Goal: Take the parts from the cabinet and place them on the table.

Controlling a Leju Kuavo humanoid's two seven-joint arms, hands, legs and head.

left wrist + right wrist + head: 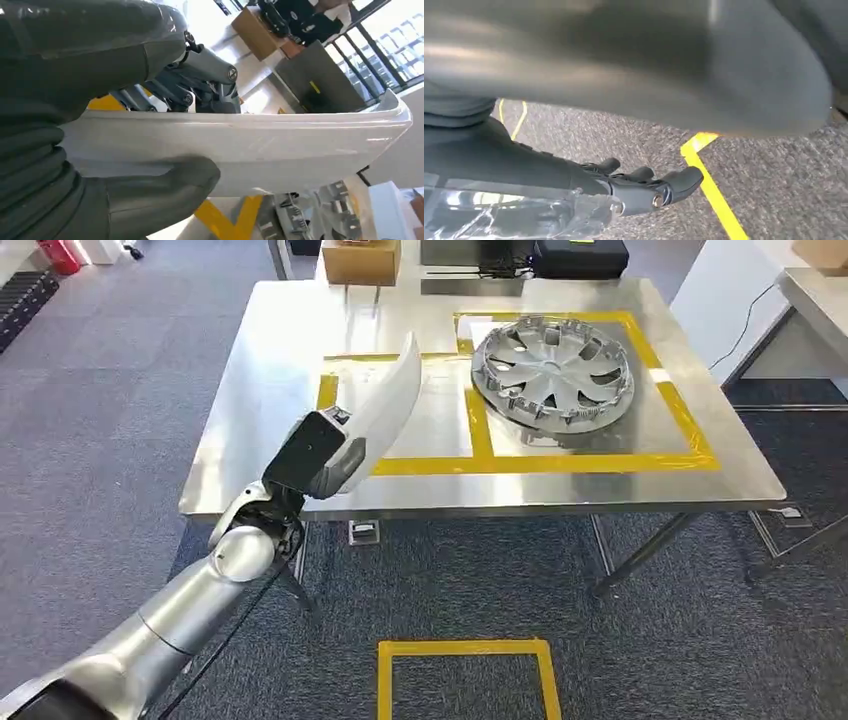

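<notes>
from the head view, the silver left arm (170, 615) reaches up from the lower left corner toward the near left edge of the steel table (270, 370), bent at the wrist so that the left hand (315, 455) sits just over the table's front rim. that hand grips a curved white part (390, 400), a long pale shell that rises from the hand and tapers to a point leaning away over the tabletop, above the left one of two boxes marked in yellow tape (545, 462). a silver wheel cover (552, 373) lies flat inside the right taped box, well apart from the hand. a cardboard box (362, 258) and a black case (580, 255) stand at the far edge of the table, and a yellow square (465, 680) is taped on the grey carpet in front of it. in the left wrist view, the ribbed grey cover fills one side, the thick grey thumb (165, 192) presses on one face of the white part (280, 150), and the darker fingers (200, 85) wrap over its opposite edge, so the part is clamped between them and runs out long past the hand; part of the wheel cover (310, 215) and a yellow tape line show beyond it. in the right wrist view, the right hand (639, 187) hangs over grey carpet (784, 190) near a yellow floor line (711, 192), its dark fingers stretched out fairly straight and a little apart, holding nothing.
</notes>
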